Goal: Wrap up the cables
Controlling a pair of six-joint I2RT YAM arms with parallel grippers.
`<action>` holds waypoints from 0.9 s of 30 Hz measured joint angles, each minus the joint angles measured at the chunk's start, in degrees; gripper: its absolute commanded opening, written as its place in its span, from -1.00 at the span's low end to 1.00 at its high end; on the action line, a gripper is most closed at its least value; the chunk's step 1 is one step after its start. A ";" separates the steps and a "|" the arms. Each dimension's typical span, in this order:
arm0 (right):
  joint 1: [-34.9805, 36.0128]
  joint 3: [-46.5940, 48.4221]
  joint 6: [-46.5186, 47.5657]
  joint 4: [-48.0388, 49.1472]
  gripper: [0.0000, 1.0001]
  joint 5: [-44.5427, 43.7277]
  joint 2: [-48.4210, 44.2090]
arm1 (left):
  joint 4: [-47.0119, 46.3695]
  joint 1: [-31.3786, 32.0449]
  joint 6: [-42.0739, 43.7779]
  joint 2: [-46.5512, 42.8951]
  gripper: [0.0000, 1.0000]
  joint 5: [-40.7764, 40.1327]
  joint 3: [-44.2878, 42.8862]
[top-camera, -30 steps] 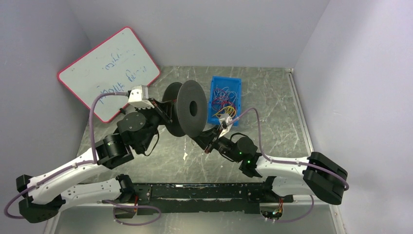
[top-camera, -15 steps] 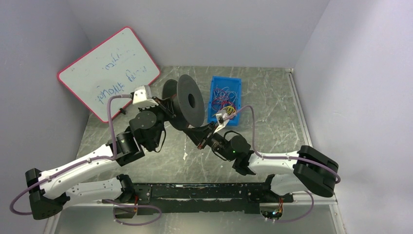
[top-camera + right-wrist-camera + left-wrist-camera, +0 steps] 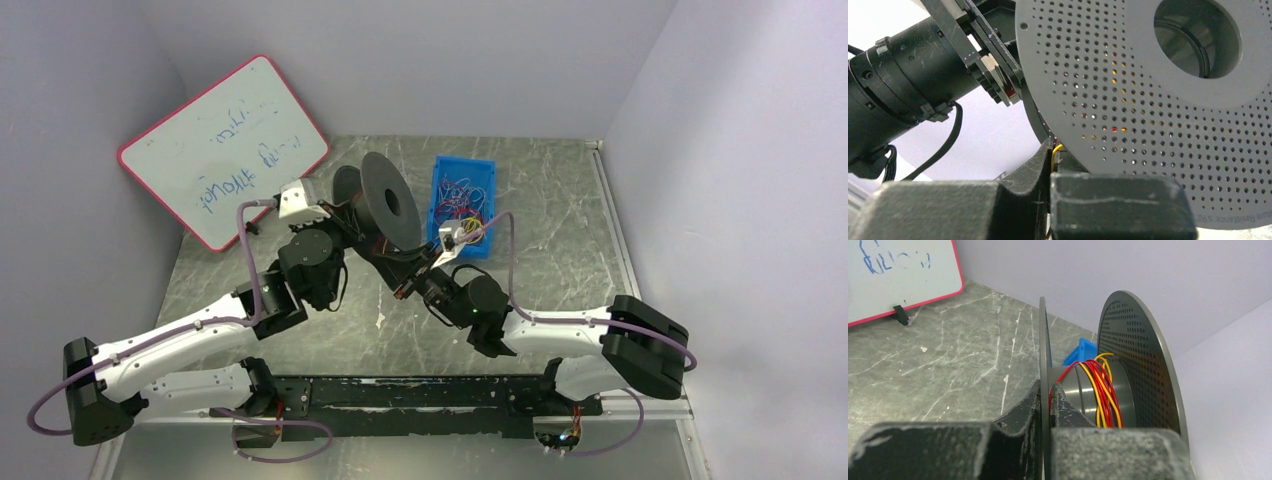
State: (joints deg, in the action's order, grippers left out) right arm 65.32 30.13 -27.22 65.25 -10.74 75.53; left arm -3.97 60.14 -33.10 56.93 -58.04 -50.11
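A dark grey perforated spool hangs above the table. My left gripper is shut on its thin near flange. In the left wrist view my left gripper pinches that flange, with red and yellow cables wound on the hub. My right gripper is under the spool's lower edge. In the right wrist view my right gripper is shut on a thin yellow cable that runs up behind the perforated flange. More loose cables lie in the blue bin.
The blue bin stands just right of the spool. A red-framed whiteboard leans at the back left. Walls close the table at left, back and right. The left arm's wrist is close to the left of my right gripper.
The left arm has carried the spool a little down and back, and the spool has turned. The right gripper has moved left, in under the spool.
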 measured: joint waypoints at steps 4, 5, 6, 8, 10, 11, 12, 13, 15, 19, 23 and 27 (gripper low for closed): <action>1.33 1.38 1.88 -0.04 -1.00 -3.23 1.53 | -0.28 0.00 -0.83 0.42 -0.86 -0.85 1.05; 1.70 1.75 2.49 0.00 -1.00 -4.33 1.97 | -0.26 0.00 -1.16 0.57 -0.86 -0.98 1.20; 2.14 2.05 3.13 0.00 -1.00 -5.46 2.32 | -0.17 0.00 -1.68 0.83 -0.86 -1.18 1.33; 2.86 2.19 4.26 0.02 -1.00 -7.17 2.86 | 0.13 0.00 -2.45 1.25 -0.86 -1.27 1.49; 3.61 2.89 6.10 0.20 -1.00 -9.70 3.65 | 0.76 0.20 -3.43 1.75 -0.86 -1.29 1.68; 3.87 3.13 7.06 0.44 -1.00 -10.88 4.09 | 0.81 0.22 -3.89 2.05 -0.86 -1.33 1.75; 4.09 3.30 7.98 0.76 -1.00 -11.91 4.52 | 0.94 0.22 -4.31 2.43 -0.86 -1.33 1.77; 4.24 3.43 8.68 1.05 -1.00 -12.70 4.90 | 1.09 0.24 -4.55 2.75 -0.86 -1.33 1.77; 4.70 3.85 10.75 1.68 -1.00 -14.73 5.97 | 1.62 0.28 -5.11 3.43 -0.86 -1.36 1.77; 5.68 4.07 14.53 2.40 -1.00 -18.03 7.69 | 2.80 0.46 -5.86 4.42 -0.86 -1.42 1.92; 6.60 4.70 17.59 2.99 -1.00 -21.03 9.22 | 3.61 0.96 -6.82 4.61 -0.86 -1.31 2.80; 7.21 5.90 19.52 2.97 -0.96 -23.23 10.75 | 4.31 1.07 -7.34 5.11 -0.86 -1.97 2.80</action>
State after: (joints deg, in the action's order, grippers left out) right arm 72.53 36.03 -7.70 68.23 -33.98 86.28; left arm 0.34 61.21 -40.45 62.04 -60.01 -47.31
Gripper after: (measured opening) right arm 0.009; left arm 0.074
